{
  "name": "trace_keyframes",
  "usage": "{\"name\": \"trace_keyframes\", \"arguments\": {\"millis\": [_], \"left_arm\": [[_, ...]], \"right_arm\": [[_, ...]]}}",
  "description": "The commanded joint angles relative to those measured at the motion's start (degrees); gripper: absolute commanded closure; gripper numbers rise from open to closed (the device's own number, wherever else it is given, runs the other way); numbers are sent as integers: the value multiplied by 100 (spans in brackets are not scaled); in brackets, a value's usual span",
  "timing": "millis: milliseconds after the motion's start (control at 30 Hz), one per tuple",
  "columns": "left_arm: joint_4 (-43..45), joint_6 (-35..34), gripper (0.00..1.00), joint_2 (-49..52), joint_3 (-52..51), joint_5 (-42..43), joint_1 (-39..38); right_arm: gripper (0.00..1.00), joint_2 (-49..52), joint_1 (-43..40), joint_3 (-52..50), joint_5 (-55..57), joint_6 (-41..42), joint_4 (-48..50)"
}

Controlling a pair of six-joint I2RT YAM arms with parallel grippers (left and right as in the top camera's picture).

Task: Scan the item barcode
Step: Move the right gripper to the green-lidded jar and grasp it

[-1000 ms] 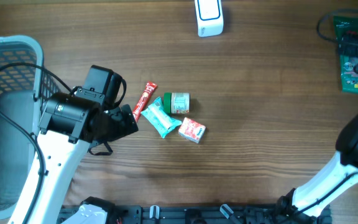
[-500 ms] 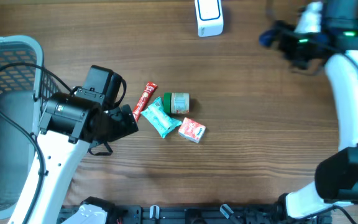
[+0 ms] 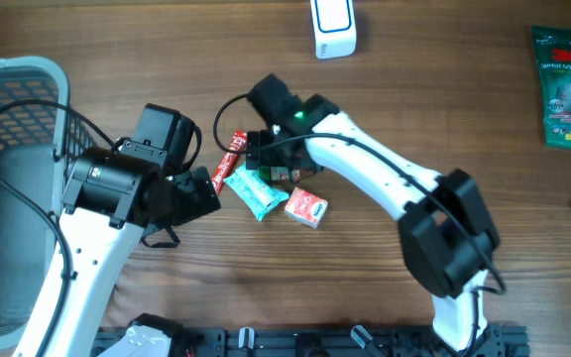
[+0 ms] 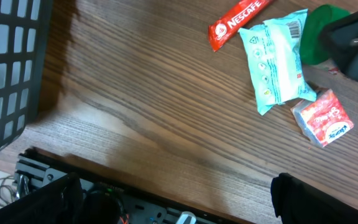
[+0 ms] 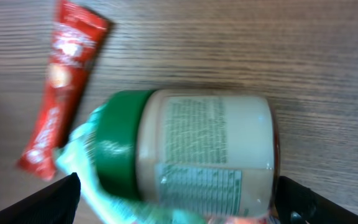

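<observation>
We find the right fingers [image 5: 50,198] spread wide, one at each lower corner of the wrist view, either side of the jar [image 5: 197,155] and not closed on it. The jar lies on its side on the desk [image 3: 414,79] near the overhead frame's centre, green lid toward frame left, against the teal packet [image 3: 256,191]. The left fingers [image 4: 316,196] stand open and empty, left of the red stick [image 3: 232,159]. The white scanner [image 3: 333,28] sits top centre.

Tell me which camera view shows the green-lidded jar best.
Right wrist: the jar fills the frame, lying on its side, green lid and label print visible. Overhead, the right arm mostly hides it. Left wrist shows only its green lid.
</observation>
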Motion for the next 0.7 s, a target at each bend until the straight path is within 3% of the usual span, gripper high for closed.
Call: {"name": "trace_keyframes", "arguments": {"millis": [0,433,667], "left_arm": [[7,90,0,-52,-2,28,20],[7,90,0,-52,-2,28,20],[7,90,0,-52,0,28,20]], "right_arm": [[0,400,-57,-35,341,348,-42],[5,446,-136,9,208,46,-317],[7,-87,-957,118,210,-326,-1021]]}}
